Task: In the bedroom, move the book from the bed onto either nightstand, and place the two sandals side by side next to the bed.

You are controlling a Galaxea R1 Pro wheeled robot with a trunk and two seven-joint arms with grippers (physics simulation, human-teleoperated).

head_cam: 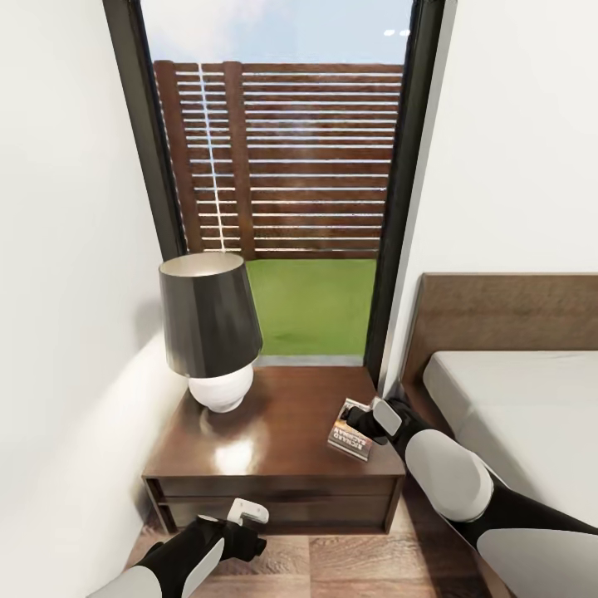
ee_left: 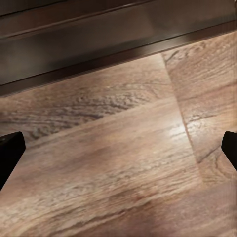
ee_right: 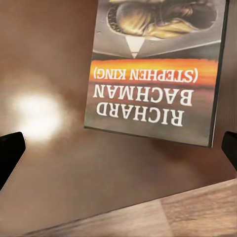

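Observation:
The book (head_cam: pixel 350 433), dark-covered with an orange band, lies on the nightstand (head_cam: pixel 274 432) near its right front corner. In the right wrist view the book (ee_right: pixel 153 74) rests on the glossy top (ee_right: pixel 74 187) with its title facing up. My right gripper (head_cam: pixel 371 430) hovers just over the book's near edge, open (ee_right: pixel 118 153) and holding nothing. My left gripper (head_cam: pixel 252 540) hangs low in front of the nightstand's drawers, open (ee_left: pixel 118 153) over the plank floor. The bed (head_cam: pixel 515 399) stands at the right. The sandals are out of view.
A dark-shaded lamp (head_cam: pixel 208 332) with a white base takes up the nightstand's left half. Behind it is a tall dark-framed window (head_cam: pixel 282 166), with white walls on both sides. The nightstand's base (ee_left: pixel 98 44) borders the wood floor (ee_left: pixel 128 187).

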